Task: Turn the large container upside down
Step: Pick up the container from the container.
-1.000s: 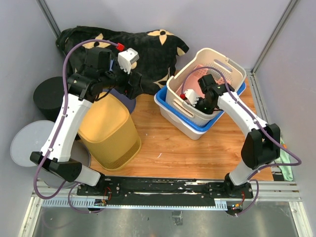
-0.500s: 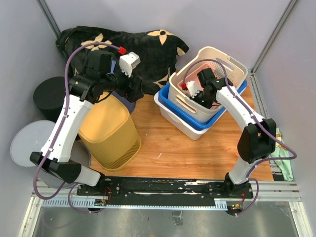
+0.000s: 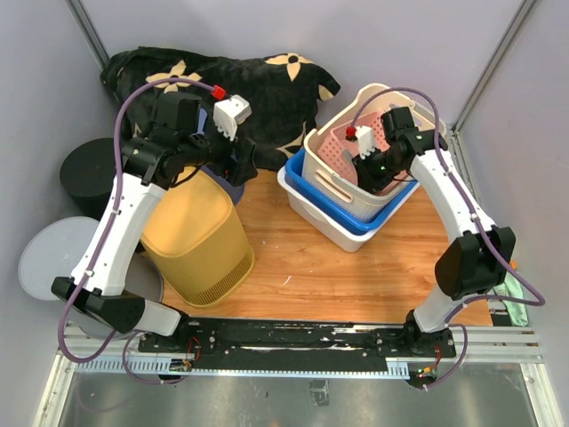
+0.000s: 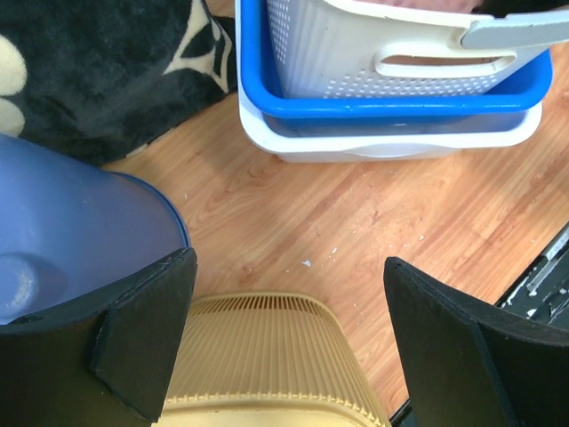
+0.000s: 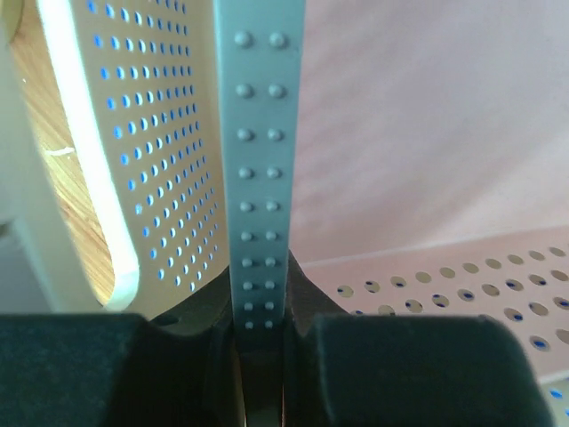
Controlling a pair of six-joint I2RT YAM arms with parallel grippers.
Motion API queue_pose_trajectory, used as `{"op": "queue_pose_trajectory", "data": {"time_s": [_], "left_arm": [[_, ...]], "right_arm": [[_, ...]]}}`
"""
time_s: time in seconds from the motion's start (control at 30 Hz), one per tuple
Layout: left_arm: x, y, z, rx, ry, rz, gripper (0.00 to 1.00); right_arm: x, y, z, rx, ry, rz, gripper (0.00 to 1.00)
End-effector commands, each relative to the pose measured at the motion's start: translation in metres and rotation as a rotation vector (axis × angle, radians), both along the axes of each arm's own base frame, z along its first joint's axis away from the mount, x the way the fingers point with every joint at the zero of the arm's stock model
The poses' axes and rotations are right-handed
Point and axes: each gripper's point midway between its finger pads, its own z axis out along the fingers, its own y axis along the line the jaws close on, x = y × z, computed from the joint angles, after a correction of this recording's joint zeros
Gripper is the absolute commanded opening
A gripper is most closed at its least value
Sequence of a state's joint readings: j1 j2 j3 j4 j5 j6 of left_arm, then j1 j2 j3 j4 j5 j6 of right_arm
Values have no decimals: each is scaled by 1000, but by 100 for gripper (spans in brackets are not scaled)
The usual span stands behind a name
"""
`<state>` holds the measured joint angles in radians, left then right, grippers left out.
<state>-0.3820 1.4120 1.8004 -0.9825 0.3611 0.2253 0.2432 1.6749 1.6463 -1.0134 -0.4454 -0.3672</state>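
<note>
Right, nearest first: bare wooden worktop ahead of the arm bases, the widest free stretch on offer. Left of that, tall yellow slatted bin hard by the worktop's left edge. Just beyond it, left pincer spread wide, gripping nothing, hanging above the bin's far rim and a blue-violet bucket tucked alongside. Only from that wrist camera: the bucket's smooth rounded side; from overhead too, a strip of clear boards between bin and tubs.

Further back and to the right, the stack: white tub at the bottom, blue tub nested inside, and the large cream basket seated in the blue one. Mouth upward, base down in the tub. Long axis running diagonally, near-left to far-right, toward the back corner. Handle slot showing on the near-left wall. Tight on the far side, with walls close behind and to the right; open room only toward the near-left.

Right pincer down inside the basket, beside a pink perforated basket. From overhead, fingers hidden by the wrist. Up close on the right wrist camera: studded grey strip between the black fingers, cream perforated wall on the left, pink on the right. Pinching that strip.

Farthest back, black flowered cushion against the rear wall.
</note>
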Motion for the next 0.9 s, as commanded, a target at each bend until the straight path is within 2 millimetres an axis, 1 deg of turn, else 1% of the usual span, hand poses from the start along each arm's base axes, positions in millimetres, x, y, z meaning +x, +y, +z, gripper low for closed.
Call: {"op": "queue_pose_trajectory", "data": {"time_s": [0.0, 0.1, 0.17, 0.27, 0.3, 0.4, 0.47, 0.5, 0.57, 0.6, 0.63, 0.67, 0.7, 0.73, 0.77, 0.8, 0.87], "left_arm": [[-6, 5, -2, 17, -19, -5, 90], [-8, 14, -3, 48, -38, 28, 90], [-9, 22, -3, 72, -55, 53, 90], [-12, 38, -8, 132, -86, 94, 91], [-14, 43, -11, 156, -91, 105, 91], [-18, 65, -25, 245, -107, 161, 90], [-18, 87, -35, 311, -122, 236, 90], [-16, 101, -36, 334, -138, 292, 90], [-4, 144, -26, 347, -193, 498, 90], [3, 165, -14, 331, -229, 611, 90], [4, 184, -6, 317, -242, 694, 90], [4, 192, 1, 291, -251, 723, 90], [2, 194, 8, 264, -264, 725, 90], [1, 192, 14, 239, -277, 714, 90], [0, 190, 20, 221, -286, 707, 90], [0, 188, 23, 205, -288, 707, 90], [3, 187, 23, 182, -275, 705, 90]], "right_arm": [[15, -6, 70, 52, -251, 0, 1], [16, -11, 111, 39, -391, 20, 1], [8, -12, 139, 50, -469, 54, 1], [-13, -6, 174, 97, -564, 118, 0], [-19, -4, 183, 119, -590, 131, 0], [-39, 5, 204, 197, -626, 175, 0], [-56, 17, 215, 275, -633, 229, 0], [-67, 22, 222, 320, -639, 260, 0], [-96, 36, 237, 441, -630, 340, 0], [-111, 42, 244, 508, -611, 374, 0], [-128, 49, 253, 598, -569, 414, 0], [-140, 51, 260, 681, -525, 442, 0], [-151, 51, 268, 774, -447, 436, 0], [-161, 51, 276, 849, -388, 452, 0], [-166, 51, 288, 898, -393, 494, 1], [-172, 51, 292, 929, -357, 505, 1], [-180, 53, 294, 960, -293, 511, 1]]}}
